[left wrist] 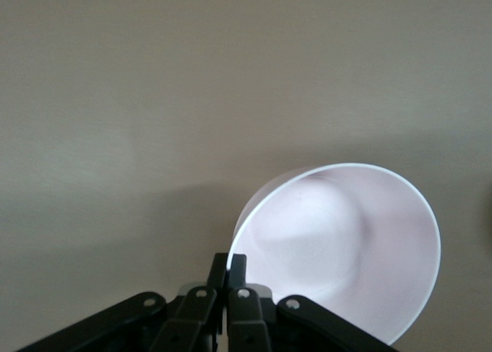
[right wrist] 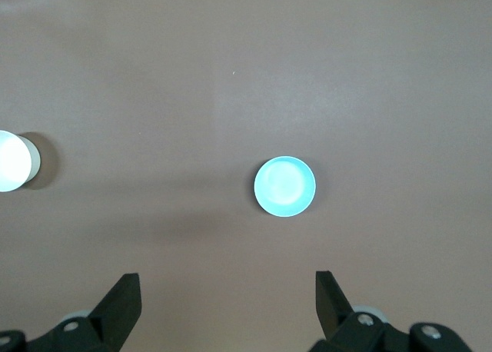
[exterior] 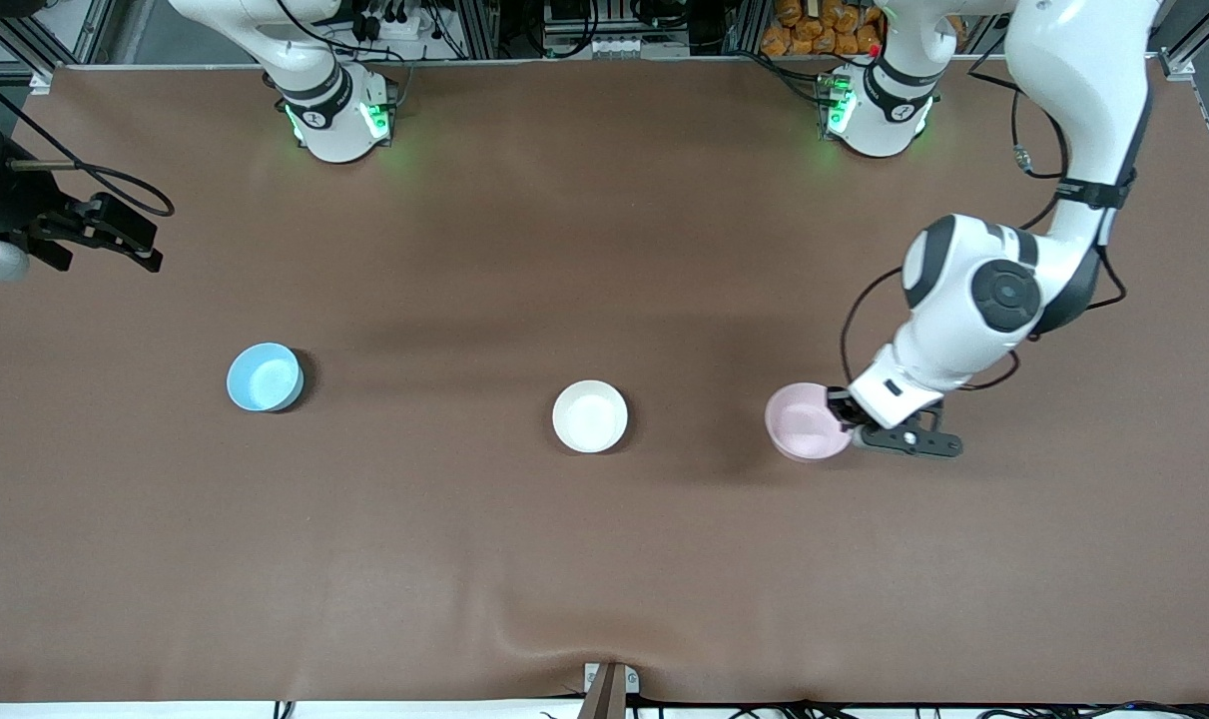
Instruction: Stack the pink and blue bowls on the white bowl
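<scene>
The pale pink bowl (exterior: 807,422) is at the left arm's end of the table. My left gripper (exterior: 844,410) is shut on its rim at the edge toward that end. In the left wrist view the fingers (left wrist: 228,261) pinch the rim of the pink bowl (left wrist: 346,244), which looks slightly tilted; it no longer touches the table. The white bowl (exterior: 590,416) sits mid-table. The blue bowl (exterior: 264,376) sits toward the right arm's end. My right gripper (exterior: 130,243) waits open and empty, high over that end. Its wrist view shows the blue bowl (right wrist: 284,186) and the white bowl (right wrist: 11,161).
The brown table mat (exterior: 604,559) has a small wrinkle at its front edge, by a bracket (exterior: 605,687). The three bowls are in a row across the table, well apart from each other.
</scene>
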`<act>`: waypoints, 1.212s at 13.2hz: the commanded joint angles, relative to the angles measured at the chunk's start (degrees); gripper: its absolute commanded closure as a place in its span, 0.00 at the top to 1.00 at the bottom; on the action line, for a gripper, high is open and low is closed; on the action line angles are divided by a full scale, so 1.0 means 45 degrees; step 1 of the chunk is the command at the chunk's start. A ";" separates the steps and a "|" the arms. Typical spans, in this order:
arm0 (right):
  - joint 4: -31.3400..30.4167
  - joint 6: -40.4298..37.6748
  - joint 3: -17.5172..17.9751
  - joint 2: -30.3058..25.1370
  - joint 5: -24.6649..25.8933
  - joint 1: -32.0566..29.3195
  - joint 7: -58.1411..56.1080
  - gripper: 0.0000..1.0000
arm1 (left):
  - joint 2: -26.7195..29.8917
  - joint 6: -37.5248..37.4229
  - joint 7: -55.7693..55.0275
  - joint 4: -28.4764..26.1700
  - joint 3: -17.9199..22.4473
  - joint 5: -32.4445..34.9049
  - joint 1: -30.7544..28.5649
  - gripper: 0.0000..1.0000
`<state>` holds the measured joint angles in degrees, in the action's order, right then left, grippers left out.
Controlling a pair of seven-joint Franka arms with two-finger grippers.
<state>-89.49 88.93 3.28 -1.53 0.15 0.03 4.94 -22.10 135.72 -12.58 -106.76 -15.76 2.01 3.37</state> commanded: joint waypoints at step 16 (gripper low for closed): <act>-0.0055 -0.0017 0.0033 -0.0128 -0.0112 -0.0045 -0.0122 1.00 | -0.4327 -0.1450 -0.7321 0.5482 0.0122 -0.0154 0.5345 0.00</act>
<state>-89.50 88.94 3.26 -1.53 0.15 0.02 4.94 -40.09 130.29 -45.01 -85.00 -16.01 1.98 26.58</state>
